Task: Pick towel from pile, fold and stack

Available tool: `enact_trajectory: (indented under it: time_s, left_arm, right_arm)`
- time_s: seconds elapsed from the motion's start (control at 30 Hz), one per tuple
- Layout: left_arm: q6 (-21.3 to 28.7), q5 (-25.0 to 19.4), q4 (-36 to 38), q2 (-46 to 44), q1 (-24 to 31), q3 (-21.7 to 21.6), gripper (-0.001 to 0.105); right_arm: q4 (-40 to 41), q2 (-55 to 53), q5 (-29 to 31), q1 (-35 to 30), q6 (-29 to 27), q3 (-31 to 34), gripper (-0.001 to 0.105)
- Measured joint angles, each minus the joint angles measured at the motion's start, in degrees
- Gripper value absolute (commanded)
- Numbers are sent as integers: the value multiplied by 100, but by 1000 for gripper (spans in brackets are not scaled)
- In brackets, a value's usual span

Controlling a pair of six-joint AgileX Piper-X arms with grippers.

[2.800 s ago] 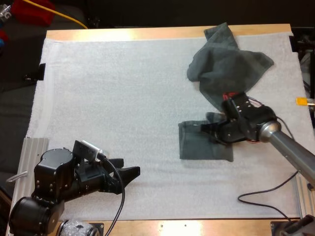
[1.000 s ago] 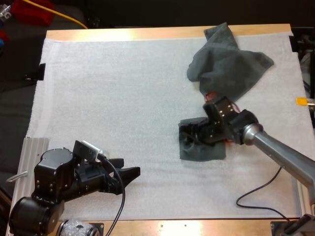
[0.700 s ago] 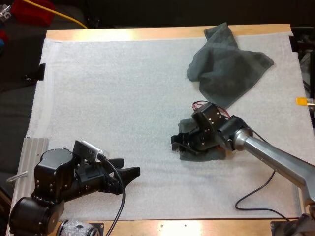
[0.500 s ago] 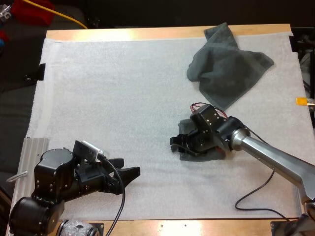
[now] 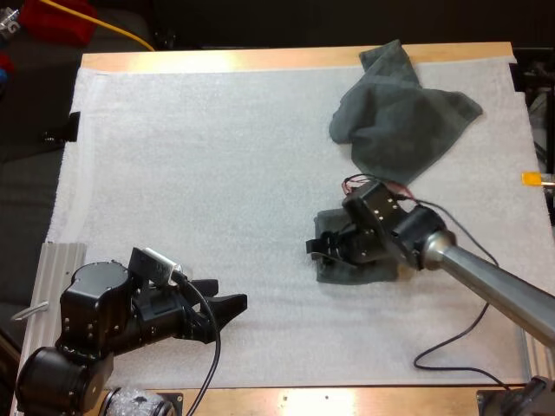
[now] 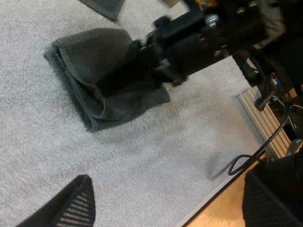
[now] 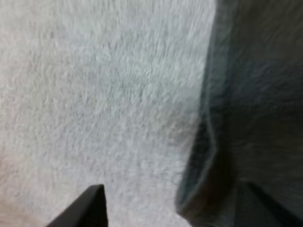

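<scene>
The right gripper is sitting slightly farther right over the folded towel than half a second earlier. Nearest, the left gripper is hanging over the white mat, fingers spread and holding nothing. Mid-mat, the right fingers are standing apart, one over the folded towel's edge, one over bare mat. Farthest, the crumpled towel is lying at the mat's far right.

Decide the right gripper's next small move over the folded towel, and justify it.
Probably lift the right gripper clear: its fingers stand apart at the folded towel's edge, gripping nothing, and the crumpled towel lies beyond, not yet folded.
</scene>
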Motion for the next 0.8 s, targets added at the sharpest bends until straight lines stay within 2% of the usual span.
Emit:
enact_trajectory:
  time_s: [0.17, 0.5, 0.8]
  left_arm:
    - [0, 0, -101, 0, 0, 0, 63]
    - [13, 168, -590, 0, 0, 0, 63]
    - [13, 187, -595, 0, 0, 0, 64]
  right_arm:
    - [345, -541, 188, 0, -282, 0, 56]
    - [1038, -1664, 696, 0, -352, 0, 56]
    - [1559, -2687, 915, 0, -361, 0, 57]
